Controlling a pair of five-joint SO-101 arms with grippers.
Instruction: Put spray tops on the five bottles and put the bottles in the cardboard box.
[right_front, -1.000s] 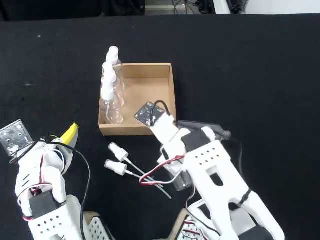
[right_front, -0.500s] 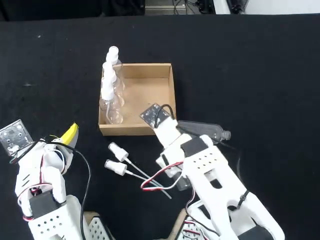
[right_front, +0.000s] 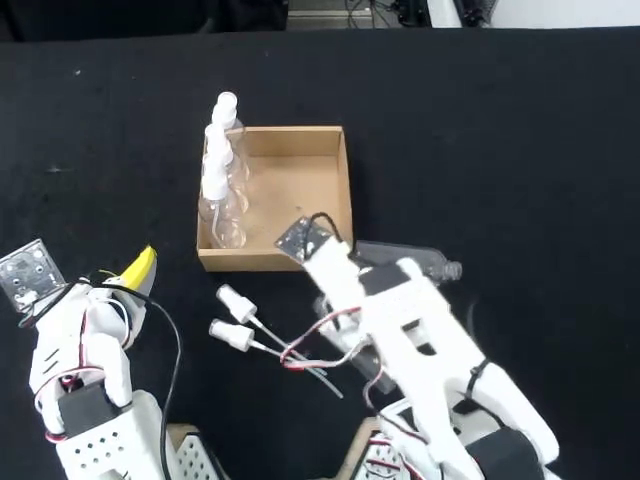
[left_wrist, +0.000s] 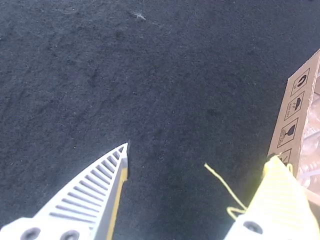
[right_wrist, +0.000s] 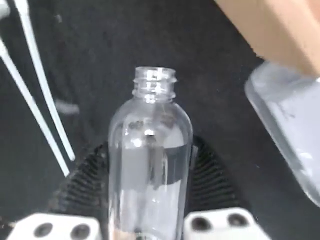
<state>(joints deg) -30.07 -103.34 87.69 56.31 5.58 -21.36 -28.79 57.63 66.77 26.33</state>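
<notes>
Over the black table (right_front: 500, 120), right pincer (right_wrist: 150, 157) grips a bottle (right_wrist: 150, 125) lengthwise, neck pointing beyond its tips; left pincer (left_wrist: 200, 152) gapes.

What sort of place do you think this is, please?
Probably a robotics lab bench: two white robot arms on a black-covered table, a cardboard box with capped spray bottles, and the right pincer holding an uncapped bottle.

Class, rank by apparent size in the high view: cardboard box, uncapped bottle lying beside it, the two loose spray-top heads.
1. cardboard box
2. uncapped bottle, partly hidden
3. spray-top heads, the two alike
</notes>
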